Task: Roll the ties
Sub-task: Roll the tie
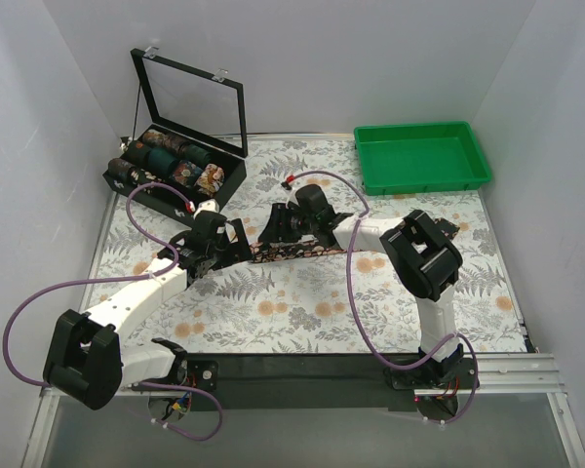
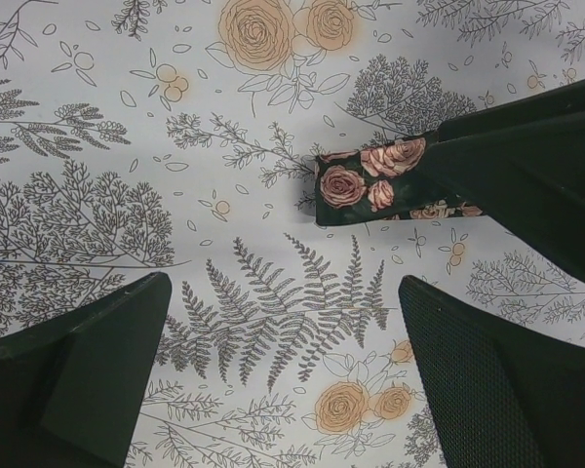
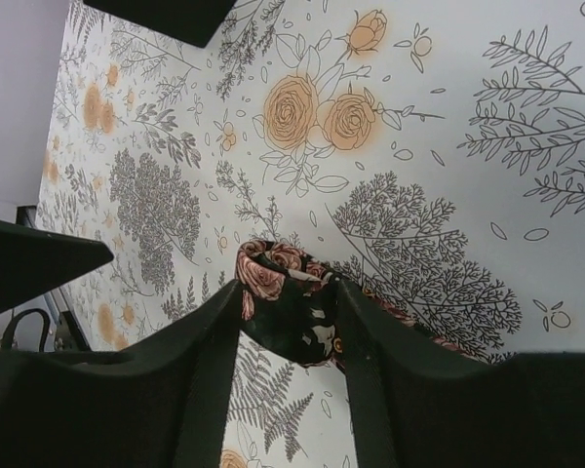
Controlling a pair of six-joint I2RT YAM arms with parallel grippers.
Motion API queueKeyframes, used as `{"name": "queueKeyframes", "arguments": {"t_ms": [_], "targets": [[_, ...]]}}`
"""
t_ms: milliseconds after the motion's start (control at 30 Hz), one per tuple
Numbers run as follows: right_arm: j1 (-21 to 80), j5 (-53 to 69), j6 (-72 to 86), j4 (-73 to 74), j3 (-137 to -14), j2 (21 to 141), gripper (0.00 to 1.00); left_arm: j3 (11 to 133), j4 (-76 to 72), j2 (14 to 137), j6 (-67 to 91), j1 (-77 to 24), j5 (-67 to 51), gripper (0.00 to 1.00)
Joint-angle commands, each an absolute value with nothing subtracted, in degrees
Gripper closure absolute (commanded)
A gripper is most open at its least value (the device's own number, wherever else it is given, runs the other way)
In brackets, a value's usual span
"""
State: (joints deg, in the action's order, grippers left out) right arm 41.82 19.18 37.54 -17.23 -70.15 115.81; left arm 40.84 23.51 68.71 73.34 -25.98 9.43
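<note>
Dark rose-print fabric necktie [image 1: 307, 249] lay lengthwise left-to-right on the floral table covering [image 1: 302, 312], its rolled end between the right gripper [image 3: 289, 292] fingers, just ahead of the wide-open, empty left gripper [image 2: 285, 288].

White walls [image 1: 302, 58] enclose a table [image 1: 512, 363] covered in floral-print cloth [image 1: 273, 312].
</note>
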Motion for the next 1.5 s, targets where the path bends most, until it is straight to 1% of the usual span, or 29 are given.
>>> {"name": "queueKeyframes", "arguments": {"t_ms": [0,33,67,200,233,500,567,667,800,867,1033,1100,1267,1367,1400,1467], "targets": [[42.10,18.81,38.76,-21.62,-67.94,114.26,0.58,41.04,23.12,68.29,73.74,-25.75,8.88,0.02],[42.19,18.63,38.76,-21.80,-67.24,114.17,0.60,40.96,23.20,68.29,73.65,-25.75,8.79,0.02],[42.10,18.55,38.76,-21.97,-66.98,113.91,0.64,41.04,23.12,68.38,73.74,-25.75,8.70,0.02],[42.10,18.28,39.20,-23.20,-64.87,113.12,0.69,41.31,23.12,69.08,73.74,-25.75,7.82,0.02],[42.19,18.11,39.20,-23.81,-64.43,112.68,0.72,41.31,22.94,69.17,73.74,-25.75,7.65,0.02],[42.10,17.23,39.64,-26.72,-60.56,111.62,0.80,41.13,21.80,70.75,74.88,-25.75,6.68,0.02],[42.10,17.23,39.81,-26.98,-60.29,111.71,0.82,41.48,20.40,72.15,75.23,-25.75,6.07,0.03],[42.19,16.88,39.82,-27.77,-59.15,111.80,0.83,41.92,18.64,75.22,76.54,-25.75,4.84,0.07],[42.01,16.87,39.46,-28.82,-58.01,112.15,0.85,43.15,17.06,79.36,77.08,-25.66,3.26,0.16],[42.01,17.14,39.29,-29.26,-57.66,112.41,0.85,43.33,16.26,80.94,77.34,-25.66,3.08,0.17],[41.22,18.19,38.41,-31.02,-56.78,113.55,0.87,43.42,13.63,82.87,77.69,-25.49,1.50,0.25],[40.87,18.72,38.15,-31.46,-56.43,113.82,0.87,43.59,13.10,83.41,78.13,-25.49,1.06,0.26],[40.52,19.60,37.09,-32.78,-55.37,114.61,0.87,43.33,11.52,84.81,79.89,-25.22,0.44,0.32],[39.99,20.04,37.00,-33.31,-54.93,114.96,0.88,42.54,9.50,85.43,82.61,-25.22,0.09,0.33],[39.90,20.21,37.00,-33.83,-54.67,115.05,0.88,42.19,8.97,85.60,83.40,-25.22,-2.17,0.34],[39.55,20.57,37.09,-34.27,-54.32,115.14,0.88,41.05,6.86,85.96,85.07,-25.31,-3.16,0.34]]}}
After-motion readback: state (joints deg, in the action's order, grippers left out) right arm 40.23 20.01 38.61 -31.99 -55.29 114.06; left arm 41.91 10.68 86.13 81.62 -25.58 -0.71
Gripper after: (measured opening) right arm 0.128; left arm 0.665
